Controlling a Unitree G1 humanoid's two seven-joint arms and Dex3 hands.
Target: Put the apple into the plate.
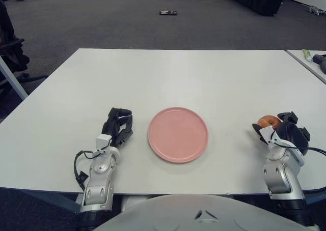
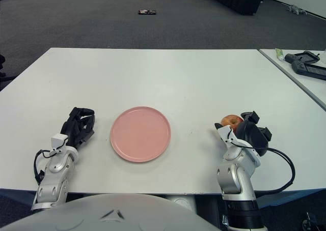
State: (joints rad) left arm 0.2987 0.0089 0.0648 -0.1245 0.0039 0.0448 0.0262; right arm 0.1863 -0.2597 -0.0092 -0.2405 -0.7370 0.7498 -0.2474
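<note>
A pink plate (image 1: 178,134) lies on the white table (image 1: 178,73), near the front middle. The red-yellow apple (image 2: 232,121) sits at table level to the right of the plate, nearly a plate's width from it. My right hand (image 2: 239,127) is at the apple from its right side. One finger is under its left front and others are behind it, so the fingers close around it. The lower part of the apple is hidden by the hand. My left hand (image 1: 118,124) shows just left of the plate, fingers relaxed and holding nothing.
A second table (image 2: 305,76) stands at the far right with a black device (image 2: 308,65) and a small green-white tube (image 2: 279,52) on it. A black chair (image 1: 10,48) shows at the left edge. Boxes stand on the floor far behind.
</note>
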